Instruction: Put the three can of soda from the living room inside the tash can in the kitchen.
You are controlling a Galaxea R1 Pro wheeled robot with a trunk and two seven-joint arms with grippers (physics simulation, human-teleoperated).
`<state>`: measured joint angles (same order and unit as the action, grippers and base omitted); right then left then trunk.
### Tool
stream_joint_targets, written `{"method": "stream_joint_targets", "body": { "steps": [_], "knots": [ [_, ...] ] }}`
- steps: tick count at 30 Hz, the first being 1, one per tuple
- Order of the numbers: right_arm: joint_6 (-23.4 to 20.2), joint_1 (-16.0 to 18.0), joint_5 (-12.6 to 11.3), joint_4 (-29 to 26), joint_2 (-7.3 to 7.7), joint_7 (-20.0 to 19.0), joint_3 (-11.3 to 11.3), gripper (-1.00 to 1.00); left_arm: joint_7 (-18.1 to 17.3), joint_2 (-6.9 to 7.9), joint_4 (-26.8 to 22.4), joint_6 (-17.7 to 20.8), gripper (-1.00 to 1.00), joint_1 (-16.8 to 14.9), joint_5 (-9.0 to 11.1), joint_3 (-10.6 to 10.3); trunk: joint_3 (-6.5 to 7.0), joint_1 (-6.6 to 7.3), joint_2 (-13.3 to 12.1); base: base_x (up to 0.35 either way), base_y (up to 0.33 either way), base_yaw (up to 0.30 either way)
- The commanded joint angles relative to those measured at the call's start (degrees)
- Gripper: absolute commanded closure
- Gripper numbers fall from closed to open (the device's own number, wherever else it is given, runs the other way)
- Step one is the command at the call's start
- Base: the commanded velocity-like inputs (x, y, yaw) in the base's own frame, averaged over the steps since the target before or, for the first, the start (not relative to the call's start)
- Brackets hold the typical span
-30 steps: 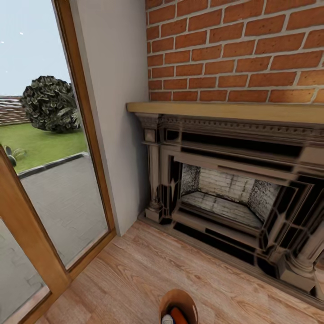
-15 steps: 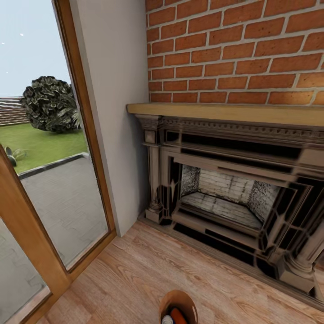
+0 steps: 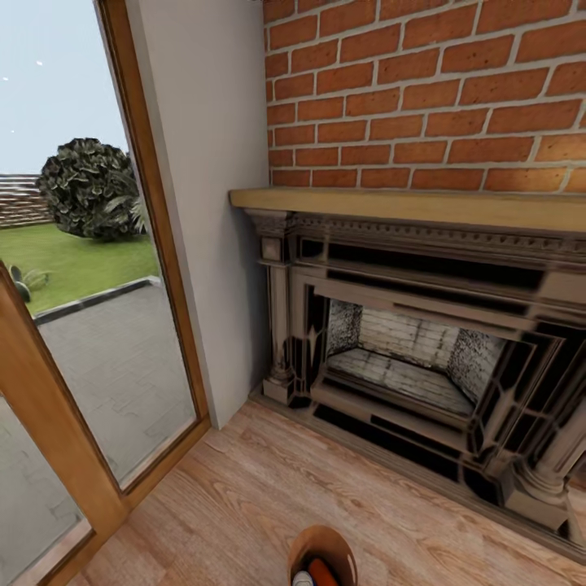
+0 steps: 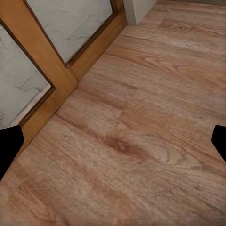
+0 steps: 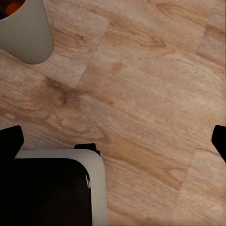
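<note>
Bin (image 3: 322, 555) sat at our base on wood floor (image 3: 244, 505), cut by frame edge; orange can (image 3: 324, 571) and silvery can top (image 3: 302, 579) lay inside. Third can we could not make out. Left claw (image 4: 113, 146) spread wide, pinching nothing; right claw (image 5: 113, 136) likewise, bin wall (image 5: 26, 33) near it. We judged haul to kitchen was next: turn from fireplace (image 3: 423, 342) and glass door (image 3: 89, 325), keep bin upright. Kitchen route hidden.
</note>
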<state>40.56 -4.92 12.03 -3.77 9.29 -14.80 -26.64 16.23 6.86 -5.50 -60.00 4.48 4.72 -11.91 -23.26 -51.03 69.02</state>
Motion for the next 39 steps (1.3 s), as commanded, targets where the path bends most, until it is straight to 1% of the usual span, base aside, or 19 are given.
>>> {"method": "stream_joint_targets", "body": {
  "steps": [1, 9, 13, 22, 24, 25, 33, 36, 39],
  "knots": [
    [-0.01, 0.0, -0.09, 0.0, -0.03, 0.02, -0.08, -1.0, 0.01, 0.0, 0.1, 0.0, -1.0, 0.0, -0.02, 0.0, 0.19, 0.23, -0.42, 0.0, 0.0, 0.0],
    [-0.11, 0.0, -0.56, -0.22, -0.15, 0.95, -0.48, -1.0, 0.24, -0.08, 0.93, 0.0, -1.0, -0.07, -0.12, 0.04, 1.62, 1.98, -3.62, 0.0, 0.0, 0.0],
    [-0.12, 0.0, -0.65, -0.37, -0.18, 1.04, -0.56, -1.0, 0.28, -0.09, 2.24, 0.0, -1.0, -0.08, -0.15, 0.05, 2.34, 2.86, -5.23, 0.0, 0.0, 0.0],
    [-0.23, 0.0, -0.75, -0.5, -0.48, 1.32, -0.78, -1.0, 0.37, -0.09, 2.72, 0.0, -1.0, -0.08, -0.15, 0.12, 3.96, 4.84, -8.84, 0.0, 0.0, 0.0],
    [-0.27, 0.0, -0.76, -0.52, -0.53, 1.38, -0.99, -1.0, 0.39, -0.11, 2.75, 0.0, -1.0, -0.08, -0.03, 0.15, 4.32, 5.28, -9.64, 0.0, 0.0, 0.0],
    [-0.28, 0.0, -0.74, -0.53, -0.55, 1.4, -1.22, -1.0, 0.45, -0.13, 2.76, 0.0, -1.0, -0.08, 0.35, 0.19, 4.49, 5.5, -10.04, 0.0, 0.0, 0.0],
    [-0.33, 0.0, -0.7, -0.51, -0.53, 1.46, -1.74, -1.0, 0.58, -0.52, 2.78, 0.0, -1.0, -0.16, 3.45, 0.64, 4.49, 5.5, -10.04, 0.0, 0.0, 0.0],
    [-0.48, 0.0, -0.69, -0.41, -0.49, 3.82, -1.84, -1.0, 0.45, -0.62, 2.77, 0.0, -1.0, -0.17, 3.76, 0.59, 4.49, 5.5, -10.04, 0.0, 0.0, 0.0],
    [-0.52, 0.0, -0.69, -0.36, -0.55, 7.71, -1.75, -1.0, 0.29, -0.68, 2.76, 0.4, -1.0, -0.17, 3.82, 0.5, 4.49, 5.5, -10.04, 0.0, 0.0, 0.0]
  ]
}}
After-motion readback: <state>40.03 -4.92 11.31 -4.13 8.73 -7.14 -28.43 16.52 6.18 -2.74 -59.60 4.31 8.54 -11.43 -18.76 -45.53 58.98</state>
